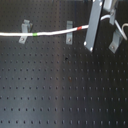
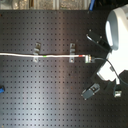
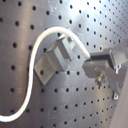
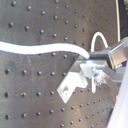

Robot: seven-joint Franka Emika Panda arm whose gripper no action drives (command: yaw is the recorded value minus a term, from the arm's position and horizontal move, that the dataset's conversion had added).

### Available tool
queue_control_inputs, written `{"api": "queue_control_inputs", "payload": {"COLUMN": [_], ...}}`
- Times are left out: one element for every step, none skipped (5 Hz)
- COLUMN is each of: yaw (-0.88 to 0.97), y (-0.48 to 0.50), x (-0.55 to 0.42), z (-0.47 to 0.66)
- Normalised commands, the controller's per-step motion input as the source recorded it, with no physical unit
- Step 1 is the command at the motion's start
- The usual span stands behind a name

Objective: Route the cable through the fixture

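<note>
The white cable (image 1: 50, 33) comes in from the first exterior view's left, with a green band (image 1: 36, 34) and a red band (image 1: 82, 28). It crosses two grey fixtures (image 1: 24, 31) (image 1: 70, 32). A third fixture (image 1: 115, 42) stands apart to the first exterior view's right. My gripper (image 1: 89, 31) is shut on the cable just past the red band, between the second and third fixtures. In the first wrist view the cable (image 3: 37, 55) arcs around a fixture (image 3: 55, 57) into the gripper (image 3: 100, 67). In the second wrist view the cable (image 4: 40, 49) runs above a fixture (image 4: 75, 82).
All of this sits on a black perforated board (image 1: 60, 90). The white cable's looped far end hangs beside the gripper. The white arm body (image 2: 118, 27) fills the second exterior view's upper right. A small blue object (image 2: 1, 90) lies at the second exterior view's left edge.
</note>
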Motion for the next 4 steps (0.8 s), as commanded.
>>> {"api": "queue_control_inputs", "payload": {"yaw": [0.17, 0.21, 0.21, 0.37], "y": [-0.181, -0.177, -0.091, 0.045], "x": [0.342, 0.188, -0.082, -0.023], "z": [0.00, 0.25, 0.27, 0.00]}}
